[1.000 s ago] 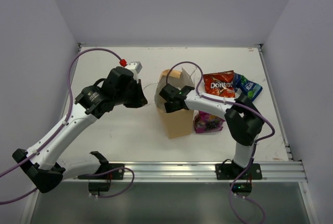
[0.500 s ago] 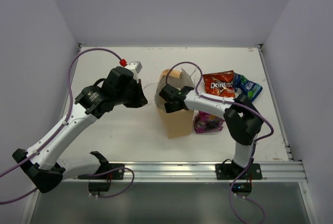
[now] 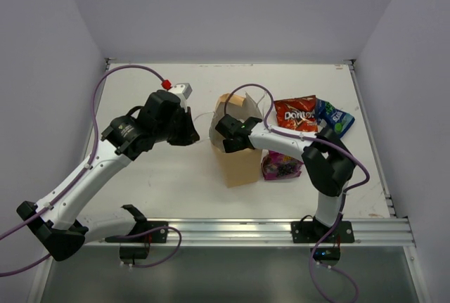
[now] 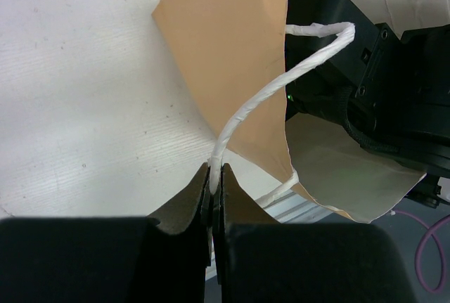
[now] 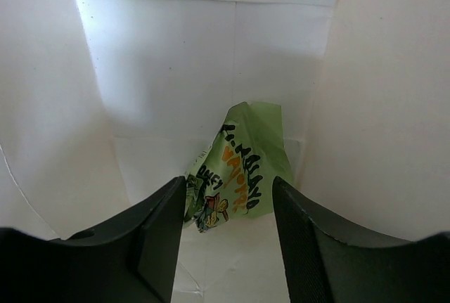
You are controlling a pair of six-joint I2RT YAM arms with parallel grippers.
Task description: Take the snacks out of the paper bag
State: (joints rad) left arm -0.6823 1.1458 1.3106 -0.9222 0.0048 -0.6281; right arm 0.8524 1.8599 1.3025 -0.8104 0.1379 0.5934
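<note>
The tan paper bag [image 3: 238,155] stands at mid table. My left gripper [image 3: 191,129] is shut on the bag's white cord handle [image 4: 260,99] and holds it out to the left. My right gripper [image 3: 228,134] is inside the bag's mouth, open and empty. In the right wrist view its fingers [image 5: 158,226] stand on either side of a green snack packet [image 5: 239,169] lying at the bag's bottom, apart from it. A red-orange Doritos bag [image 3: 295,113], a blue packet [image 3: 334,117] and a purple packet [image 3: 281,166] lie on the table right of the bag.
The white table's [image 3: 155,176] back and side walls close it in. A metal rail [image 3: 232,229] runs along the near edge. Purple cables loop from both arms.
</note>
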